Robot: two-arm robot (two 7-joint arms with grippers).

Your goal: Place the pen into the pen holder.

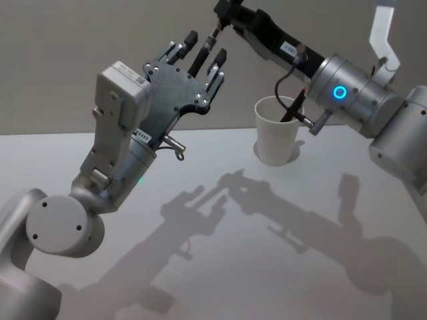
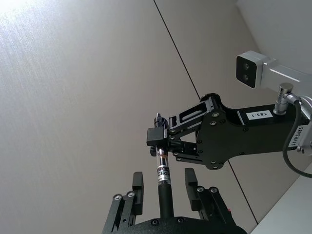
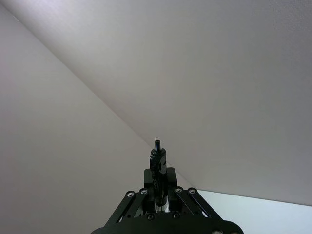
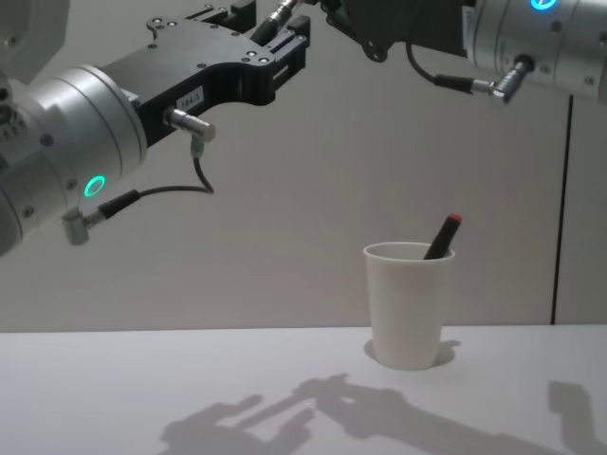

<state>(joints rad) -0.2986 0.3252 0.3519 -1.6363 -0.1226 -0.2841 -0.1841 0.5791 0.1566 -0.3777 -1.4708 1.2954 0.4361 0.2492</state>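
Observation:
A dark pen (image 1: 201, 59) with a silver band is held high above the table, to the left of the pen holder. My right gripper (image 1: 221, 20) is shut on its upper end, seen close in the right wrist view (image 3: 158, 163). My left gripper (image 2: 164, 176) is open, and its fingers (image 2: 138, 187) stand on either side of the pen's barrel (image 2: 164, 197) with a gap on each side. The pen holder (image 1: 277, 131), a white paper cup (image 4: 404, 303), stands upright at the back right of the table. A second dark pen with a red end (image 4: 443, 235) leans inside it.
The white table (image 1: 220, 267) carries only the cup and the arms' shadows. A grey wall with a dark seam (image 4: 569, 209) rises right behind the table. Both arms cross above the table's back half, the right forearm (image 1: 347, 93) passing high over the cup.

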